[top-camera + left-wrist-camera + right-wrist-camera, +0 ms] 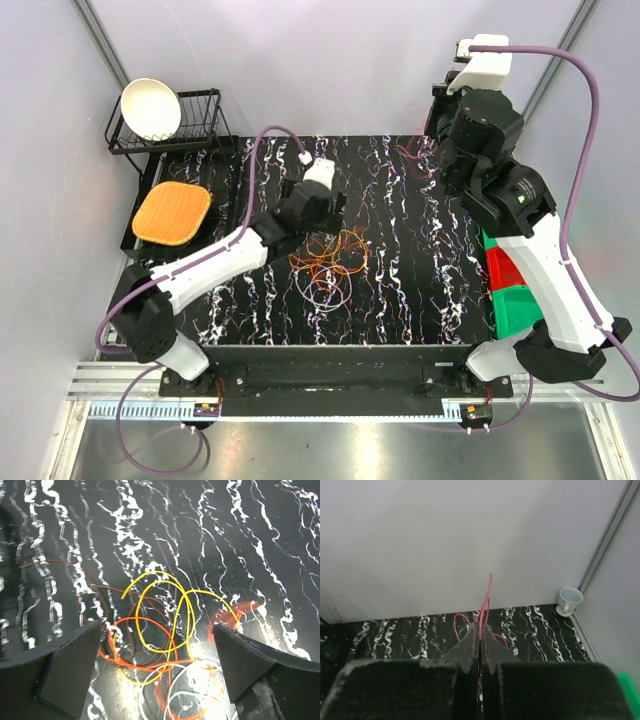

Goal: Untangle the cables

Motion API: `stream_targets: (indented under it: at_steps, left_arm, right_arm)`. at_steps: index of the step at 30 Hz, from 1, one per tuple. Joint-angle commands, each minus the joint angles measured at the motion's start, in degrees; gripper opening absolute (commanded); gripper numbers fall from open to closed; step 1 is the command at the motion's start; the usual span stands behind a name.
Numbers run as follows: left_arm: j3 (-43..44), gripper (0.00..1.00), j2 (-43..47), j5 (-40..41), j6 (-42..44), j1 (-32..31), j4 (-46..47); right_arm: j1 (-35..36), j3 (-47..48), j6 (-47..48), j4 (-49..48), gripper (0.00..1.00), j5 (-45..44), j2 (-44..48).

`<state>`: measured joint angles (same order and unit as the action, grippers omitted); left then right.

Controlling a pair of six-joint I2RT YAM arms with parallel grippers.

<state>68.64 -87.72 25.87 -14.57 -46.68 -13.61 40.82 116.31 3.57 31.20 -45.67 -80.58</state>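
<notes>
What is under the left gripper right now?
Below the open left gripper lies the tangle of cables: yellow, orange, dark brown and white loops crossing on the marbled table. Both fingers cover the tangle's outer edges, so those parts cannot be seen.

**Wires lost at frame edge and behind tools**

Left wrist view: the tangle of thin orange, yellow, red and white wire loops (pixel 160 630) runs off the frame at 6 o'clock. Its 8 and 4 o'clock fringes are covered by the black fingers (pixel 75 665) of the spread left tool (pixel 156 626). The thin red wire (pixel 488 592) vanishes between the pressed-together fingers of the right tool (pixel 480 630).
</notes>
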Motion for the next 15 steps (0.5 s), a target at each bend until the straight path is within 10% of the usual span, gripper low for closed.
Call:
stream_targets:
  at_steps: [1, 15]
  left_arm:
    - [6.9, 0.99, 0.1, 3.2, -2.2, 0.6, -15.9]
    - [-9.7, 0.99, 25.7, -0.2, -10.8, 1.1, -36.7]
  right_arm:
    - [-2.6, -2.4, -0.2, -1.8, 0.00, -2.1, 0.9]
    - [-15.8, -13.7, -13.3, -0.6, 0.00, -2.7, 1.3]
